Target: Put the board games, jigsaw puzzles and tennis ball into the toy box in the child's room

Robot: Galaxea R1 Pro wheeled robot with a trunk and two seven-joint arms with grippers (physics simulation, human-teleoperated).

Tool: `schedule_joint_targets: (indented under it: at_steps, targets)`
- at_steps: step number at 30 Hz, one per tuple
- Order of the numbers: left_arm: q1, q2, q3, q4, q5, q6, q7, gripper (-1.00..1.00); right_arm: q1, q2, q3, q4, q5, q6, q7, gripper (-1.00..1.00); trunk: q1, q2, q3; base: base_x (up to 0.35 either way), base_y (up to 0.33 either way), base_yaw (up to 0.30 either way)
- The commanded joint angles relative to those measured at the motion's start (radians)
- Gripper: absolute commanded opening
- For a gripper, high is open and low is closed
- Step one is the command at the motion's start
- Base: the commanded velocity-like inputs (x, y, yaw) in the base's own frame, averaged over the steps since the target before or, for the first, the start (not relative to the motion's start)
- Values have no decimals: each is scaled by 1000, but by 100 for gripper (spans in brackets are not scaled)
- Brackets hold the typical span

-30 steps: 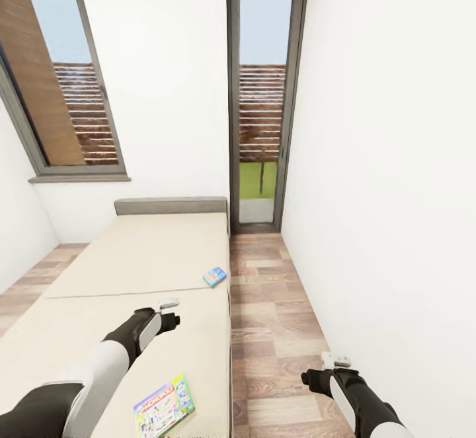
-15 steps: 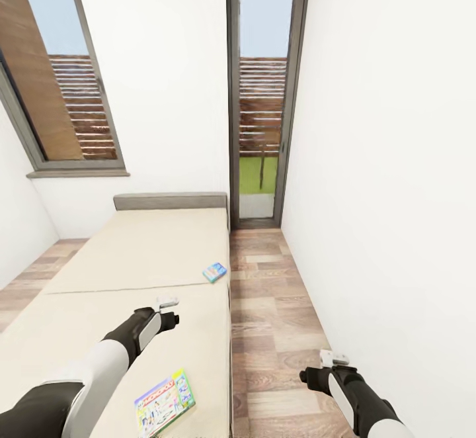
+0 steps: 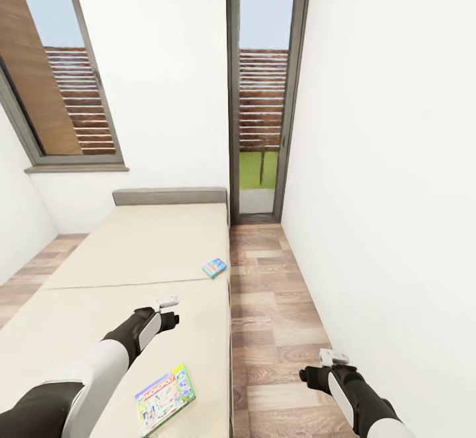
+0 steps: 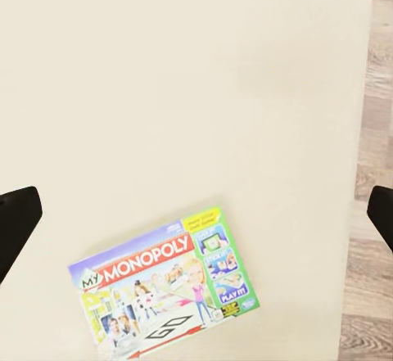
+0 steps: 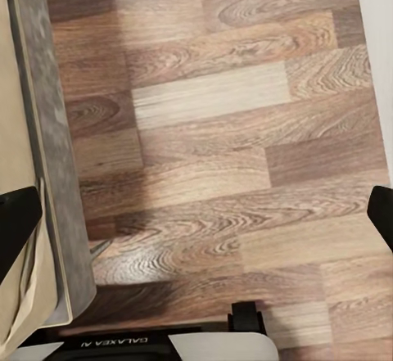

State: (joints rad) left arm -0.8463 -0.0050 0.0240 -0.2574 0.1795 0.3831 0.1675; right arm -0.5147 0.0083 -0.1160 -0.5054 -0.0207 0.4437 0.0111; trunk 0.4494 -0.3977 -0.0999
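Ahead, cream bed (image 3: 132,259) bears two board games (image 3: 164,390); wood-plank floor (image 3: 277,306) alongside.

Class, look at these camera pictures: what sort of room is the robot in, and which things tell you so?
Most likely a bedroom, perhaps a child's: a low bed with a plain cream mattress, two colourful board games lying on it, tall windows and a wood-plank floor.
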Motion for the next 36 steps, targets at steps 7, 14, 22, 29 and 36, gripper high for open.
schedule_joint_targets:
  at_steps: [7, 14, 22, 29, 36]
  targets:
    - [0, -1, 1, -6, 9, 5, 6, 100, -1, 1, -5, -5, -3, 6, 1, 100, 1, -2, -14, 0, 0, 0]
    - [0, -3, -1, -6, 9, 5, 6, 100, -1, 1, -5, -6, -2, 6, 1, 100, 1, -2, -25, 0, 0, 0]
    - [0, -3, -1, -6, 9, 0, 7, 100, -1, 1, -5, -6, -2, 8, 1, 100, 1, -2, -39, 0, 0, 0]
    - [0, -5, -1, -6, 9, -6, 7, 100, -1, 1, -5, -6, -2, 11, 1, 100, 1, -2, -50, 0, 0, 0]
    - [0, -5, -1, -6, 9, -10, 7, 100, -1, 1, -4, -5, -2, 12, 1, 100, 1, -2, -62, 0, 0, 0]
